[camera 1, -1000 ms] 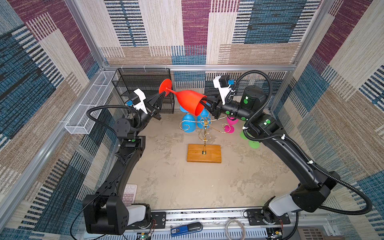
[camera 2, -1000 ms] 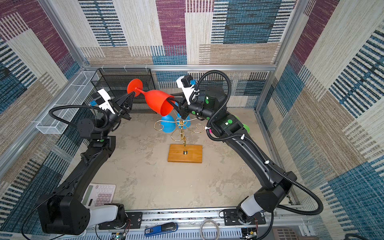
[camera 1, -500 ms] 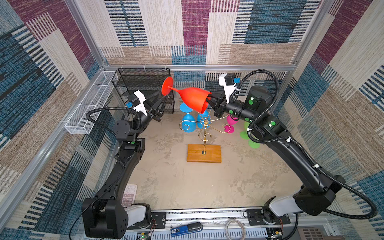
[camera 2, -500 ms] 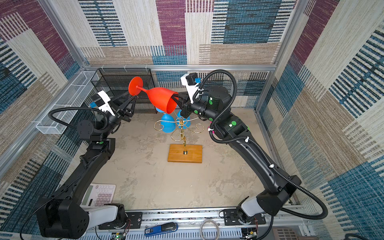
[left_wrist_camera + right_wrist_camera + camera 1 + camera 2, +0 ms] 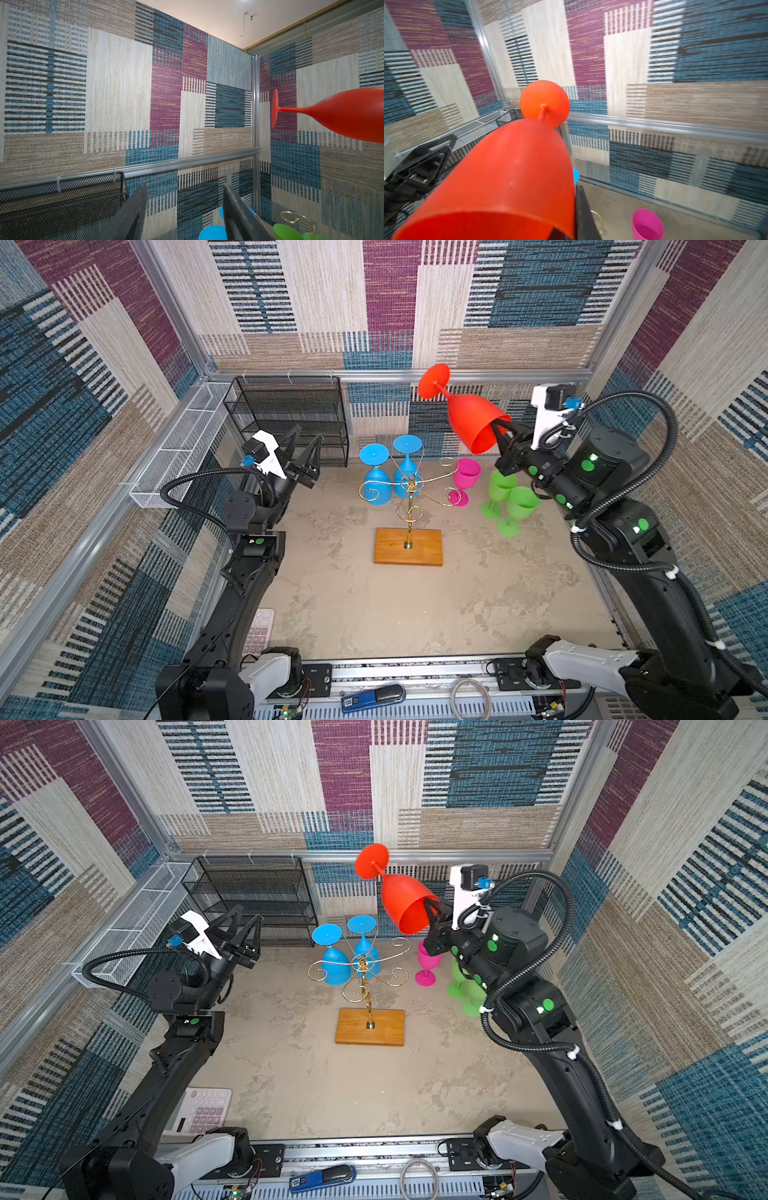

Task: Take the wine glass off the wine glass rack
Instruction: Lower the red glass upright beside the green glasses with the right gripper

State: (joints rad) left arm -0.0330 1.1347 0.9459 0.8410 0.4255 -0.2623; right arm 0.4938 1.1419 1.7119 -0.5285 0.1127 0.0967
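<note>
Up right of the wine glass rack (image 5: 390, 547), we hold the red wine glass (image 5: 469, 423) clear.
Top view: right gripper (image 5: 500, 435) pinches its rim, left gripper (image 5: 308, 433) spread empty. Left wrist: glass sideways. Right wrist: rim pinch may slip, dropping it.

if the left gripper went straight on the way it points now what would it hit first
Probably the patterned back wall: the left gripper points past the black mesh shelf, though depth is unclear.

Blk left arm (image 5: 245, 589), blk right arm (image 5: 656, 601), green dots (image 5: 588, 465), white cam mounts (image 5: 544, 423), ribbed cables (image 5: 631, 393)
</note>
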